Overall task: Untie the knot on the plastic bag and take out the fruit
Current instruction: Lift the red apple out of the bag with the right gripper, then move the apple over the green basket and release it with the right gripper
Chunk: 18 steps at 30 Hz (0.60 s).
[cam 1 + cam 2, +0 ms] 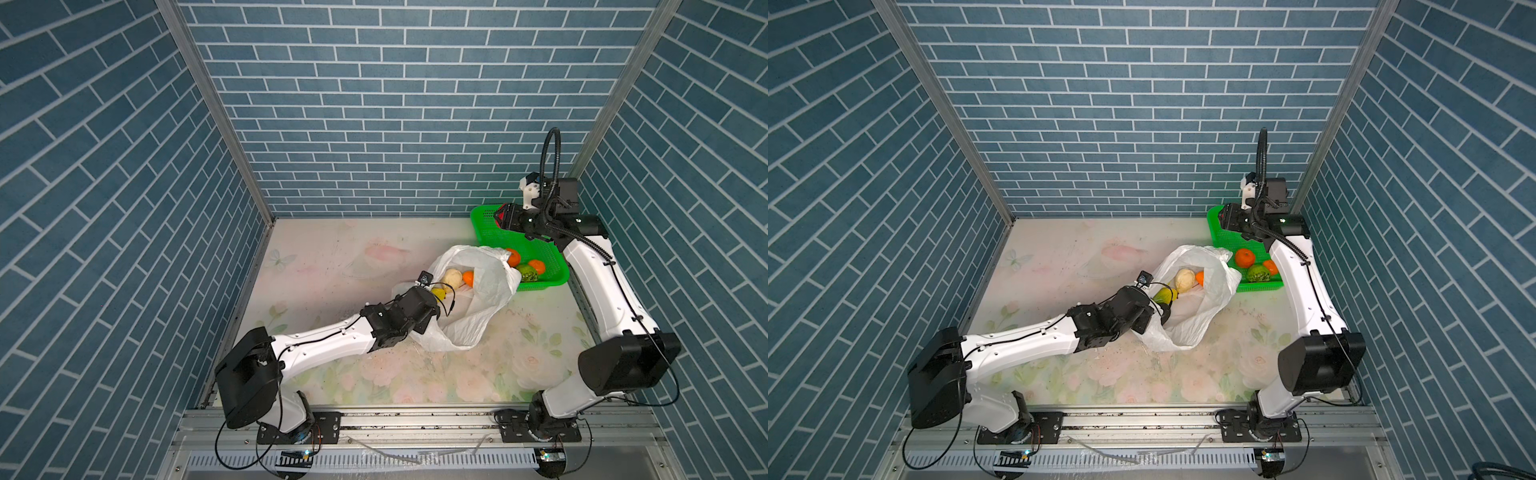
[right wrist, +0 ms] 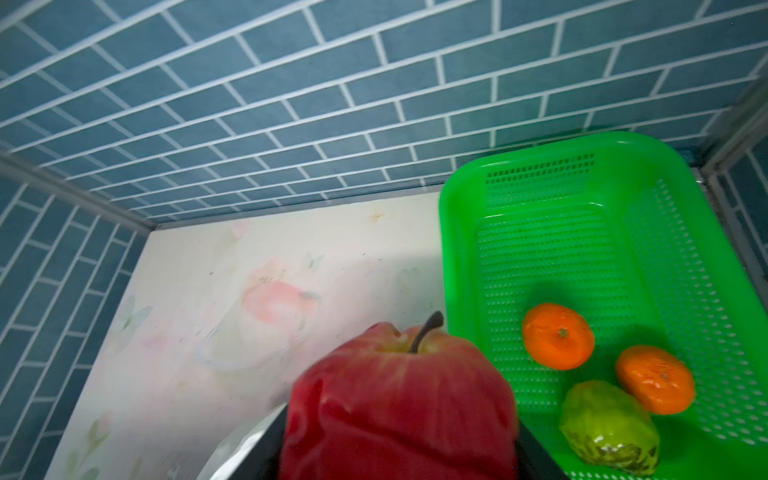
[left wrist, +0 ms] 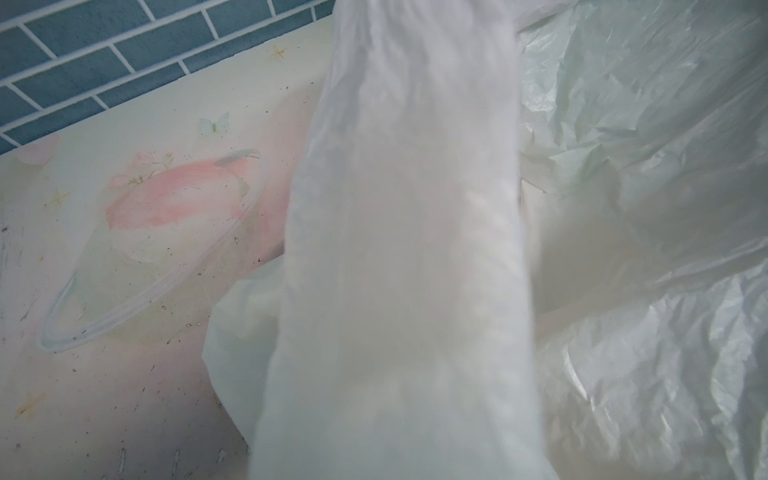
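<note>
Aloft, right tool (image 1: 506, 216) grips apple (image 2: 399, 399) over basket (image 2: 602, 143); left tool (image 1: 1165, 315) seemingly pinches plastic bag (image 1: 490, 282).

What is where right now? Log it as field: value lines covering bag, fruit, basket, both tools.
plastic bag: on the table, mouth open, no knot visible
in bag: cream fruit, orange, yellow-green fruit
green basket: far right corner, beside the bag
in basket: two oranges, green fruit
left tool: shut on the bag's left edge
right tool: holds red apple near the basket's far end
</note>
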Each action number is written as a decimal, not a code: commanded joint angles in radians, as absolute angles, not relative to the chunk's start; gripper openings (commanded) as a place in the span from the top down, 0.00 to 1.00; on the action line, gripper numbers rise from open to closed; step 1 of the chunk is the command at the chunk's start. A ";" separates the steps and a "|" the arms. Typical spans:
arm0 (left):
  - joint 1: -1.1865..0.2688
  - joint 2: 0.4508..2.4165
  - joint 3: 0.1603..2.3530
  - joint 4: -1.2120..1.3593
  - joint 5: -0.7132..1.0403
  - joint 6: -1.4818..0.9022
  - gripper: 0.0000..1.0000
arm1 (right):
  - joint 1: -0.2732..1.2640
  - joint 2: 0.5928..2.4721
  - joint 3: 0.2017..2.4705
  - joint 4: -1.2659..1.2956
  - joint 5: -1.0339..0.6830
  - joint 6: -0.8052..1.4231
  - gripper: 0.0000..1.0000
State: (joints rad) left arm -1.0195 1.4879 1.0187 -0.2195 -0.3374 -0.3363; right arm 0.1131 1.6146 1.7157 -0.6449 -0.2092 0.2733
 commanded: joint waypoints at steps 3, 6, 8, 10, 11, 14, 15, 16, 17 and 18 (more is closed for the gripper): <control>-1.016 1.463 1.020 -0.219 -0.347 -0.334 1.00 | 0.043 1.780 1.730 -0.537 -0.166 0.304 0.44; -1.016 1.463 1.018 -0.217 -0.347 -0.336 1.00 | 0.028 1.879 1.742 -0.510 -0.144 0.298 0.44; -1.016 1.462 1.015 -0.216 -0.348 -0.337 1.00 | 0.023 1.943 1.758 -0.499 -0.142 0.298 0.45; -1.016 1.461 1.014 -0.215 -0.347 -0.337 1.00 | 0.022 1.998 1.780 -0.503 -0.143 0.298 0.44; -1.016 1.462 1.015 -0.215 -0.345 -0.337 1.00 | 0.022 2.020 1.788 -0.504 -0.143 0.298 0.44; -1.016 1.460 1.017 -0.216 -0.345 -0.337 1.00 | 0.022 2.063 1.802 -0.512 -0.135 0.298 0.41; -1.016 1.459 1.018 -0.216 -0.344 -0.337 1.00 | 0.021 2.070 1.803 -0.513 -0.129 0.298 0.38; -1.016 1.457 1.019 -0.215 -0.345 -0.336 1.00 | 0.023 2.076 1.804 -0.516 -0.120 0.298 0.34; -1.016 1.457 1.019 -0.216 -0.345 -0.337 1.00 | 0.022 2.081 1.806 -0.521 -0.117 0.297 0.30; -1.017 1.456 1.020 -0.215 -0.345 -0.337 1.00 | 0.022 2.084 1.808 -0.528 -0.113 0.296 0.26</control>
